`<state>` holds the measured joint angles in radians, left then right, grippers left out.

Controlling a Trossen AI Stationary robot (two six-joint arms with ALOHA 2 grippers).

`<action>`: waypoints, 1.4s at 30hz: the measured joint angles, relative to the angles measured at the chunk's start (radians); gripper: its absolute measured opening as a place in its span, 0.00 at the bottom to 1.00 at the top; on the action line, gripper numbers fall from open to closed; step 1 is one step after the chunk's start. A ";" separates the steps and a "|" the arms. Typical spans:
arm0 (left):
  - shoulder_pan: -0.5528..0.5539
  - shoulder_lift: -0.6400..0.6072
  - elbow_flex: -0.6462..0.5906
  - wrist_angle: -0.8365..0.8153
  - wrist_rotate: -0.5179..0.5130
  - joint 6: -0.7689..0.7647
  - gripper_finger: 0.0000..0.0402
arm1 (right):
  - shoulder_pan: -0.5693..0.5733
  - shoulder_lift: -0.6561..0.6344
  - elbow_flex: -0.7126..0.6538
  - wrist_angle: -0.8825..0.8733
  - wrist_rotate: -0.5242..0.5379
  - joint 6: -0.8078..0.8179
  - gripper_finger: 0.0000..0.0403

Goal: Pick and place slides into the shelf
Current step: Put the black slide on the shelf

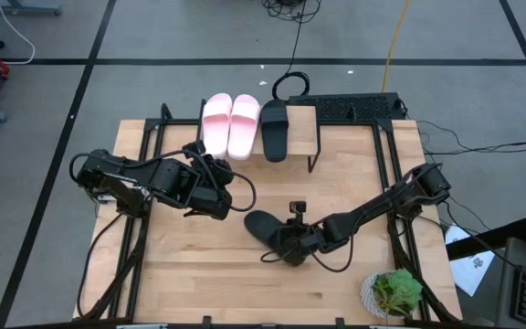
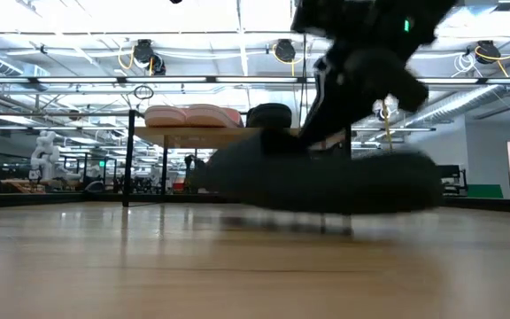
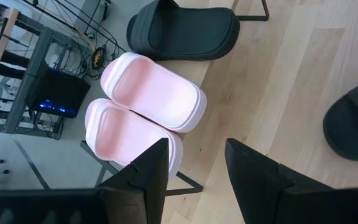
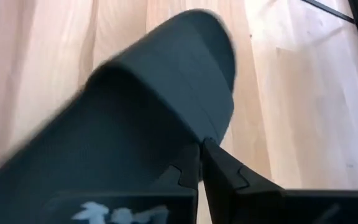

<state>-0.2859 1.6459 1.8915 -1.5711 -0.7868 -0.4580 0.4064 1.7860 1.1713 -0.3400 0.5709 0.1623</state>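
The shelf (image 1: pixel 305 126) stands at the table's far edge and carries two pink slides (image 1: pixel 230 123) and one black slide (image 1: pixel 274 130), each lying flat on its sole. The left wrist view shows the same pink pair (image 3: pixel 151 109) and the black slide (image 3: pixel 182 31). The second black slide (image 1: pixel 261 224) is at mid-table, with my right gripper (image 1: pixel 287 243) shut on it from the right. My left gripper (image 1: pixel 229 185) is open and hovers left of centre, short of the shelf; its fingers (image 3: pixel 194 152) hold nothing. My right gripper (image 4: pixel 201 149) pinches the black slide between its two fingers at the edge of the wide strap (image 4: pixel 188 134), on the slide's side. It comes in slanting down from the table's right. In the low view the slide (image 2: pixel 317 177) sits about level, just off the tabletop.
A potted green plant (image 1: pixel 395 292) stands at the table's near right corner. A black power strip (image 1: pixel 354 108) lies behind the shelf on the right. The shelf board has bare wood right of the black slide (image 1: pixel 301 117). Cables trail off the table's far side.
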 joint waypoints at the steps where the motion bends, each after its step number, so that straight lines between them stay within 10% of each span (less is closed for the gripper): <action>1: 0.000 0.000 0.000 0.000 0.000 -0.001 0.40 | 0.001 -0.004 0.019 -0.029 0.001 0.017 0.00; 14: 0.000 0.000 0.000 0.000 -0.007 -0.012 0.40 | 0.048 -0.011 0.298 -0.439 0.011 0.249 0.00; 27: 0.016 -0.006 0.000 0.000 -0.034 0.035 0.40 | 0.066 -0.011 0.676 -0.860 0.261 0.298 0.00; 42: 0.131 -0.013 0.000 -0.001 -0.077 0.171 0.40 | -0.236 -0.013 0.831 -0.989 0.398 0.210 0.00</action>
<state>-0.1546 1.6325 1.8919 -1.5719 -0.8642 -0.2871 0.1702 1.7733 2.0026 -1.3290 0.9686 0.3724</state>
